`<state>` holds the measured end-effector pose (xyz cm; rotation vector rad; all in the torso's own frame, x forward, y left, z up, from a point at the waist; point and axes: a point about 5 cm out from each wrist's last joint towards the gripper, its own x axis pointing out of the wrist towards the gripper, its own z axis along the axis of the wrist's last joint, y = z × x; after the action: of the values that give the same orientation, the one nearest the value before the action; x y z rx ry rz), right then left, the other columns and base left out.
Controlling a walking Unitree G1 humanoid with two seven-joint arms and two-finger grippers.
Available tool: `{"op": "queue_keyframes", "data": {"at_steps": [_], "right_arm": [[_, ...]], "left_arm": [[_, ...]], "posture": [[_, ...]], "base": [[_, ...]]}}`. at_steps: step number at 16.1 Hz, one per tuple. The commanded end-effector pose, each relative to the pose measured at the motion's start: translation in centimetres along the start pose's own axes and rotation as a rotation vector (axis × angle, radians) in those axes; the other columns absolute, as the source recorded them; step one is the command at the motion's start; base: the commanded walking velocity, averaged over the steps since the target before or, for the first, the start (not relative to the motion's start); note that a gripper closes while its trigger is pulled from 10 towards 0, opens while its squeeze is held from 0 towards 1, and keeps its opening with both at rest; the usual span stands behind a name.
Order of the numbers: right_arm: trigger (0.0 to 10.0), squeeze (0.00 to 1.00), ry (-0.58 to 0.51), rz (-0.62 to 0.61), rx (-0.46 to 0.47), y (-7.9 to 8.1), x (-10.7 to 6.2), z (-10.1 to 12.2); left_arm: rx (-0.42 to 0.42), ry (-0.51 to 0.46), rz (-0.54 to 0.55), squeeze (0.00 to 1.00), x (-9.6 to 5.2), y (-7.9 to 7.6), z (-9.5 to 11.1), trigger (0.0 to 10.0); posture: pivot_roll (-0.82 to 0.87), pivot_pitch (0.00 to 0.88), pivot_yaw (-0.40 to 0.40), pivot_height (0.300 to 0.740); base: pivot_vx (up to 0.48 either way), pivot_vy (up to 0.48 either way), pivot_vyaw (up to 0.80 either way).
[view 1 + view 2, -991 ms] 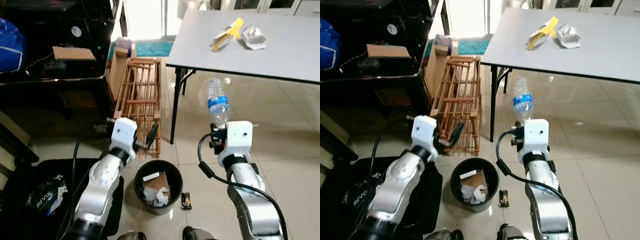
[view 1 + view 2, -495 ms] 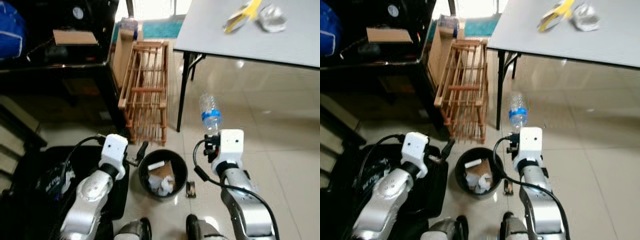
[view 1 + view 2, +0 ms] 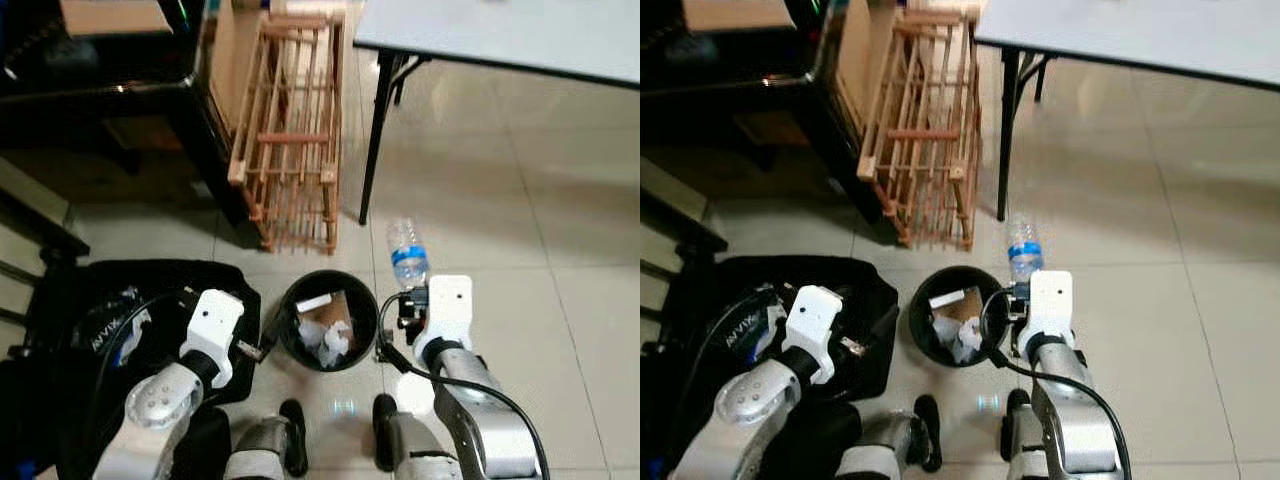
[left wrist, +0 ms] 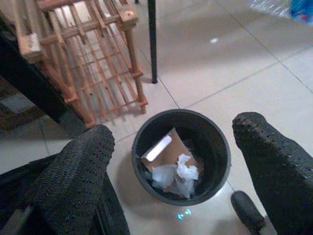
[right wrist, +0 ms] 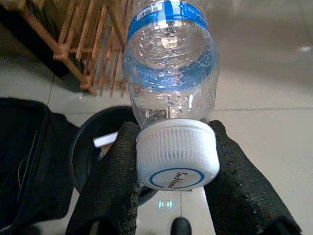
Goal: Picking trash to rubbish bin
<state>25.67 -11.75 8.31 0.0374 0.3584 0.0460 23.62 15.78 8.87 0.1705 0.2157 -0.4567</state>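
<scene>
A clear plastic bottle [image 3: 408, 256] with a blue label stands cap-down in my right gripper [image 3: 412, 298], which is shut on its white cap [image 5: 176, 154]. The bottle hangs just to the right of the round black rubbish bin [image 3: 288, 318] on the floor. The bin [image 4: 222, 147] holds crumpled paper and a piece of cardboard. My left gripper [image 3: 256, 346] sits low at the bin's left side, open, with its black fingers [image 4: 73, 181] spread either side of the bin in the wrist view.
A black bag [image 3: 120, 300] lies on the floor left of the bin. A wooden rack [image 3: 290, 130] leans behind it beside a dark cabinet [image 3: 110, 110]. A grey table [image 3: 500, 35] with a black leg [image 3: 376, 140] stands at the back right. Tiled floor lies open to the right.
The camera has dipped down toward the floor. Both arms have come lower. The bottle in my right gripper is now closer to the bin's right rim, and my left gripper is beside the bin.
</scene>
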Motion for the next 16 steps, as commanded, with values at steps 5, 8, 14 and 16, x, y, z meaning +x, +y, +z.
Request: {"op": "queue_keyframes", "data": {"at_steps": [5, 8, 14, 16], "right_arm": [[10.0, 0.00, 0.103, 0.038, -0.001, 0.5, 0.1, -2.0], [10.0, 0.00, 0.130, 0.046, -0.002, 0.6, 0.1, -2.4], [10.0, 0.00, 0.164, 0.055, -0.014, 0.6, 0.6, -2.9], [10.0, 0.00, 0.178, 0.067, -0.017, 0.8, 0.7, -3.0]], "left_arm": [[-0.037, 0.098, -0.141, 0.00, -1.5, -1.4, -1.4, 10.0], [-0.062, 0.125, -0.215, 0.00, -2.0, -2.3, -1.7, 10.0], [-0.060, 0.190, -0.364, 0.00, -2.5, -3.6, -2.7, 10.0], [-0.053, 0.201, -0.364, 0.00, -2.4, -3.6, -3.1, 10.0]], "posture": [[0.08, 0.396, 0.092, 0.740], [0.08, 0.403, 0.090, 0.740], [0.07, 0.417, 0.087, 0.740], [0.07, 0.412, 0.087, 0.740]], "base": [[0.000, 0.000, 0.00], [0.000, 0.000, 0.00], [0.000, 0.000, 0.00], [0.000, 0.000, 0.00]]}}
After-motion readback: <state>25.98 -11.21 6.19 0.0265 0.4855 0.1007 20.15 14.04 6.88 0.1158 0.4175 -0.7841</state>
